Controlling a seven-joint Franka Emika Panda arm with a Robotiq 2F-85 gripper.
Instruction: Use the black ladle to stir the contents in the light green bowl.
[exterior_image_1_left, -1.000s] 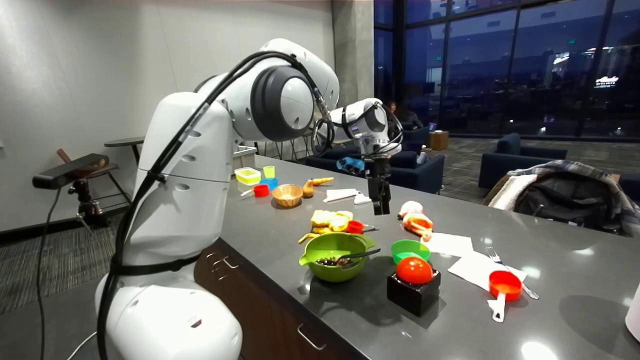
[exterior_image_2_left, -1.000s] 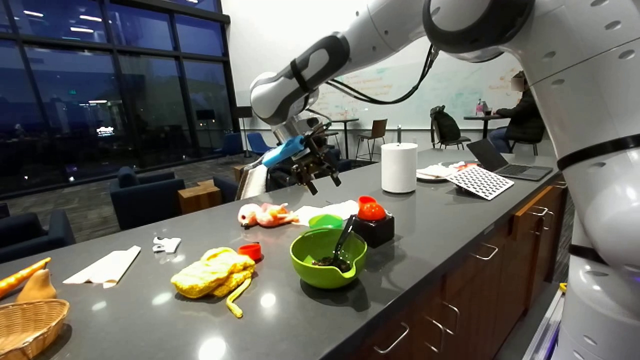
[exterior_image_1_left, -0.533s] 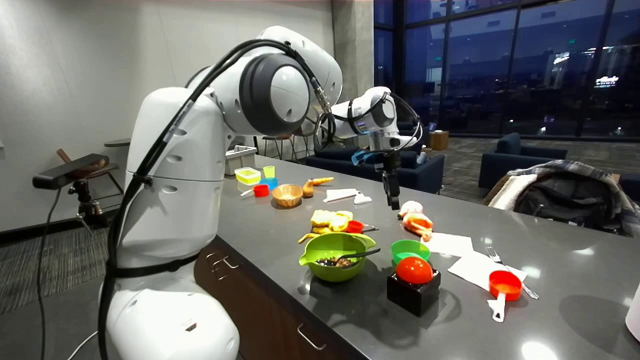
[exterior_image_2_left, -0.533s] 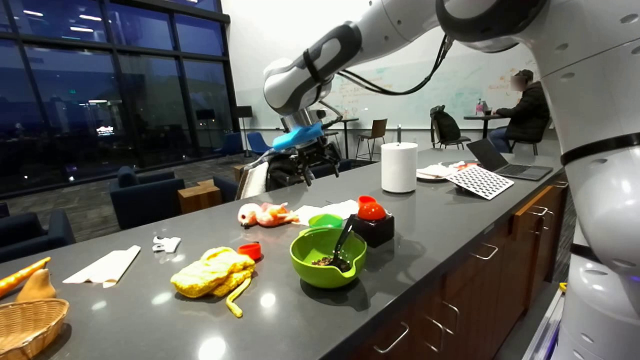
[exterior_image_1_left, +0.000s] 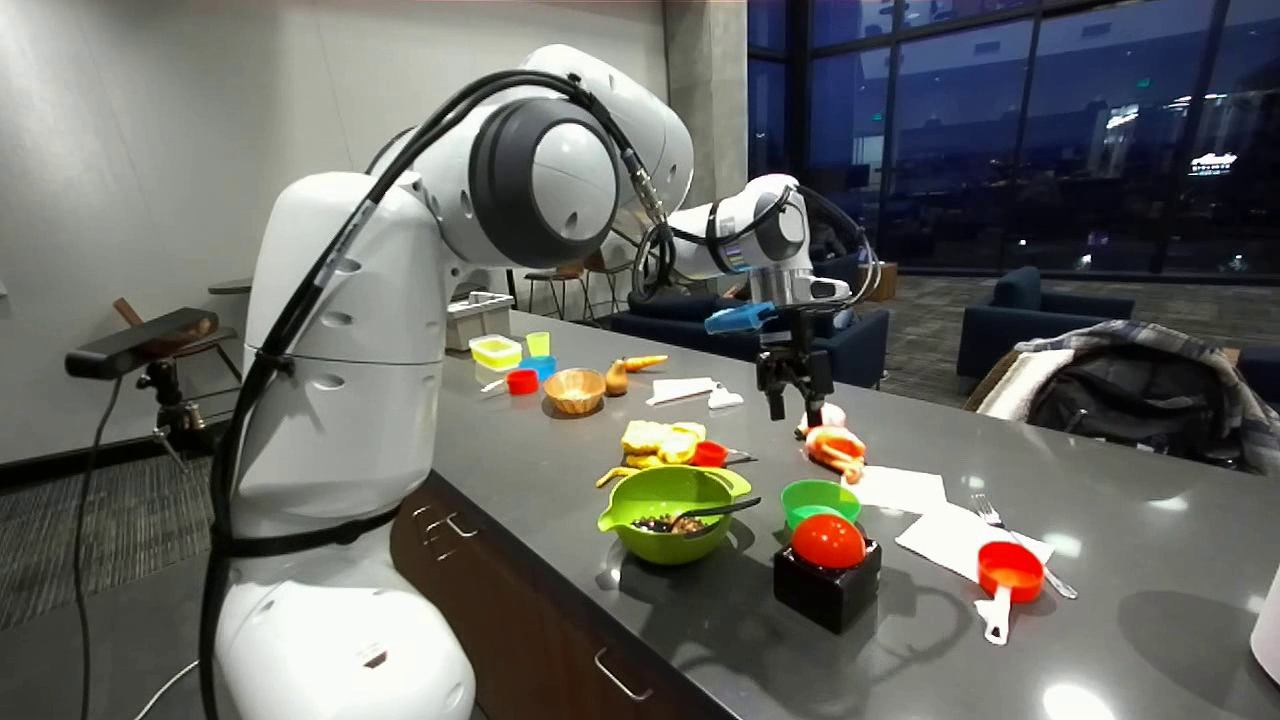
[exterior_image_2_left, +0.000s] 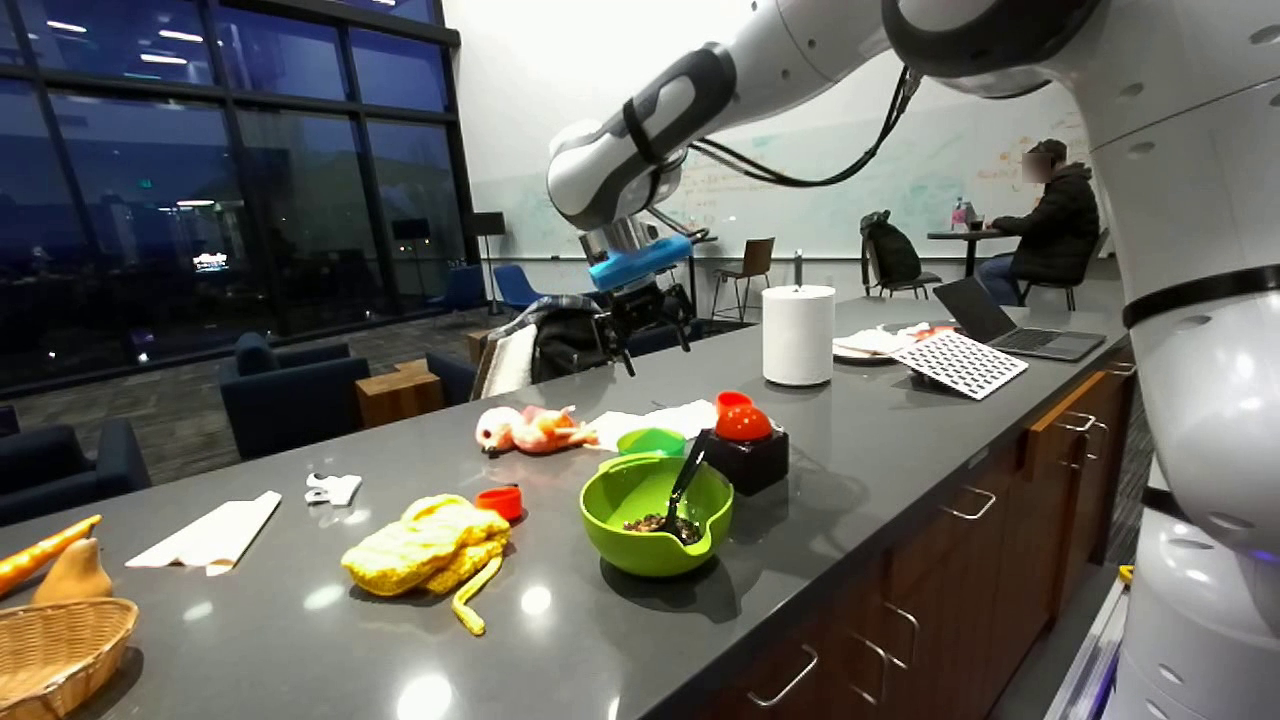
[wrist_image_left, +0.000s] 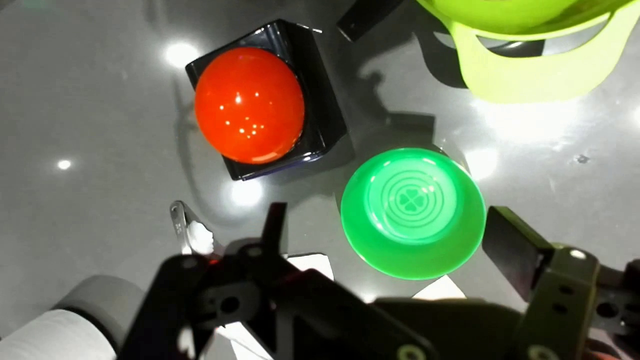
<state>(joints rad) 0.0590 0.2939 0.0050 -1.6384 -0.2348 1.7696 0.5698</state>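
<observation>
We see the gripper (exterior_image_2_left: 657, 358) above the counter (exterior_image_2_left: 560, 660) with its jaws spread wide apart, while the black ladle (exterior_image_2_left: 686, 478) leans in the light green bowl (exterior_image_2_left: 640, 553), scoop end among the contents (exterior_image_2_left: 648, 523), handle jutting past the rim.

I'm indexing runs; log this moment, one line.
gripper: open, empty; black ladle: in light green bowl, handle over rim, ungripped; contents: in bowl; stirring: not underway

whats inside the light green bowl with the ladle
Inside the light green bowl are small dark and brown pieces and the black ladle, its lower end among them, its handle reaching past the rim. The bowl's floor beneath the pieces is covered and can't be seen.
</observation>
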